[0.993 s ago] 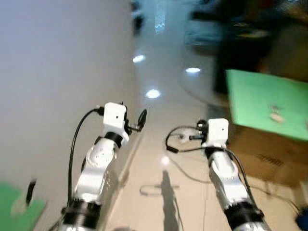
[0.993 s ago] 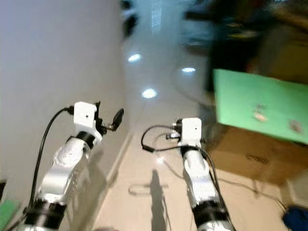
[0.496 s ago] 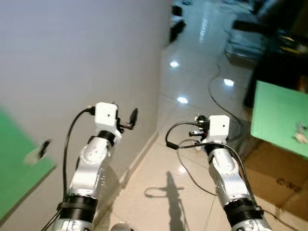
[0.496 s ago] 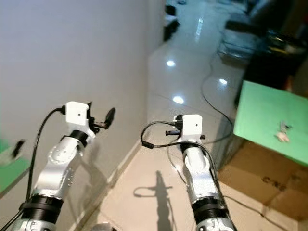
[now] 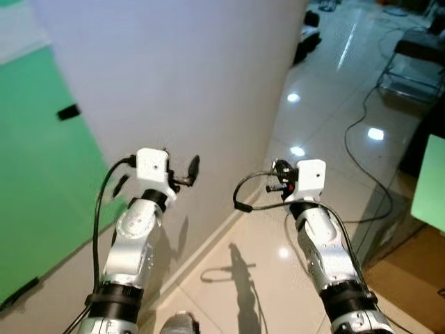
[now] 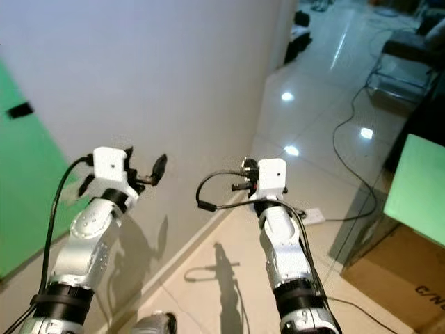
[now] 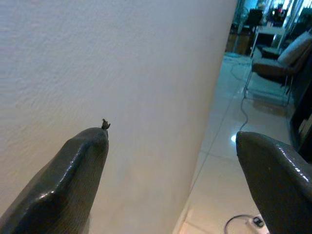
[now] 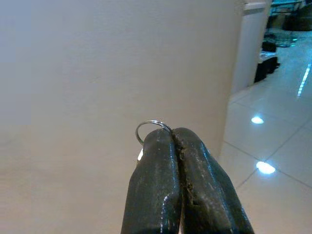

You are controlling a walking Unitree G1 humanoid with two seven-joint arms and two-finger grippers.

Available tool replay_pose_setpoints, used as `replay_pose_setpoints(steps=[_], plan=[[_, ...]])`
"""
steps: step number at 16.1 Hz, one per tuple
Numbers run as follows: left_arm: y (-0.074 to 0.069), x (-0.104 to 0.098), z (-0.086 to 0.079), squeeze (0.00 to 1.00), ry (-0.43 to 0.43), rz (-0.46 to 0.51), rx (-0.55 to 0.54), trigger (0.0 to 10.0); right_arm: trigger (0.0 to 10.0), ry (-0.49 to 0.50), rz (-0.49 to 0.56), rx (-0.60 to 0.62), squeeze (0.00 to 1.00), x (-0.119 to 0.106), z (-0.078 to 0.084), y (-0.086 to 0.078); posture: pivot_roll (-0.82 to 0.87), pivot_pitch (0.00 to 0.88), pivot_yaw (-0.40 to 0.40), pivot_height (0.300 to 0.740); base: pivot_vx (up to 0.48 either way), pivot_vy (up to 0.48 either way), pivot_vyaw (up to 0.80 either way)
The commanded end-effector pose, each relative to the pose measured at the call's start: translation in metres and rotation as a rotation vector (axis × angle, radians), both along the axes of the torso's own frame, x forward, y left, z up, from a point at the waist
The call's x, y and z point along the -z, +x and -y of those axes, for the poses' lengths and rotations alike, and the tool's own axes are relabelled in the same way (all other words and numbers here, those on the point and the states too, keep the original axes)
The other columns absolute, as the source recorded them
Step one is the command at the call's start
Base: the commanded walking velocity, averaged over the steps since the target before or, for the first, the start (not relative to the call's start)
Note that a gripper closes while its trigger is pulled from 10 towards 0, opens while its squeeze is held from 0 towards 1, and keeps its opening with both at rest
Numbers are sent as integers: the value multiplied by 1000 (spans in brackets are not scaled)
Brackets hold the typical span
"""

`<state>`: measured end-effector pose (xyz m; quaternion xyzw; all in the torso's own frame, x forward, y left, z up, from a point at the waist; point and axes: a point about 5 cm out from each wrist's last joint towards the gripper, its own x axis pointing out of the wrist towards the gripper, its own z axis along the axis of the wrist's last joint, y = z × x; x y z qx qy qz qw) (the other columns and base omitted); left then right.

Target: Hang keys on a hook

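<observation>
A thin metal key ring sticks out above the tips of my right gripper, which is shut on it; the keys themselves are hidden behind the fingers. In the eye views the right gripper is held up in front of me, facing a white wall. My left gripper is raised close to that wall, its two fingers wide open with nothing between them. A small strip of black tape sits on a green panel on the wall, to the upper left of the left arm.
The shiny tiled floor stretches away on the right with cables lying across it. A cardboard box under a green board stands at the right. A chair is at the far right.
The camera has swung left: the green panel with the black tape has slid further into view and the box moved off to the right. Both arms keep the same pose.
</observation>
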<state>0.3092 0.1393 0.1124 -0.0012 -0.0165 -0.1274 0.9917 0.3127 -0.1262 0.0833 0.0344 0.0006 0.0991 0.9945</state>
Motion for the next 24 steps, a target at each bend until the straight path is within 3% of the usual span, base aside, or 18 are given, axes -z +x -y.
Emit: replay_pose_setpoints(steps=[1, 5, 7, 8, 9, 10, 11, 13, 15, 24], plan=[[-2, -3, 6, 0, 26, 21, 29, 10000, 10000, 17, 3, 3, 0, -2, 3, 0, 22, 0, -1, 740, -472, 0, 488], [-8, -9, 16, 0, 49, 65, 96, 10000, 10000, 26, -9, -9, 0, 1, 1, -1, 30, 0, -2, 740, -472, 0, 486], [-9, -11, 13, 0, 53, 79, 65, 10000, 10000, 22, 1, 3, 0, 0, 2, -1, 30, 0, 0, 740, -472, 0, 488], [-8, -16, -16, 0, 14, 73, -142, 10000, 10000, 7, 56, 62, 24, -7, 9, -2, 31, 0, 4, 740, -472, 0, 481], [-9, -14, -37, 0, 0, 47, -275, 10000, 10000, -2, 79, 117, 55, -10, 16, -2, 33, 0, 2, 740, -472, 0, 488], [-11, -10, -54, 0, -24, 11, -374, 10000, 10000, -1, 79, 166, 114, -10, 23, -3, 38, 0, -3, 740, 0, 0, 488], [-12, -7, -59, 0, -31, -16, -409, 10000, 10000, 14, 57, 175, 133, -7, 25, -2, 46, 0, -9, 740, 0, 0, 488], [-13, -5, -50, 0, -26, -19, -386, 10000, 10000, 50, 32, 137, 161, -5, 21, 2, 54, 0, -20, 740, 0, 0, 488], [-19, 0, -49, 0, 42, -20, -372, 10000, 10000, 53, 38, 13, 161, -12, 6, 9, 70, 0, -39, 740, 0, -182, 488], [-21, 2, -54, 0, 125, -50, -470, 10000, 10000, 43, 49, -72, 165, -21, -6, 20, 94, 0, -49, 740, 0, -480, 483]])
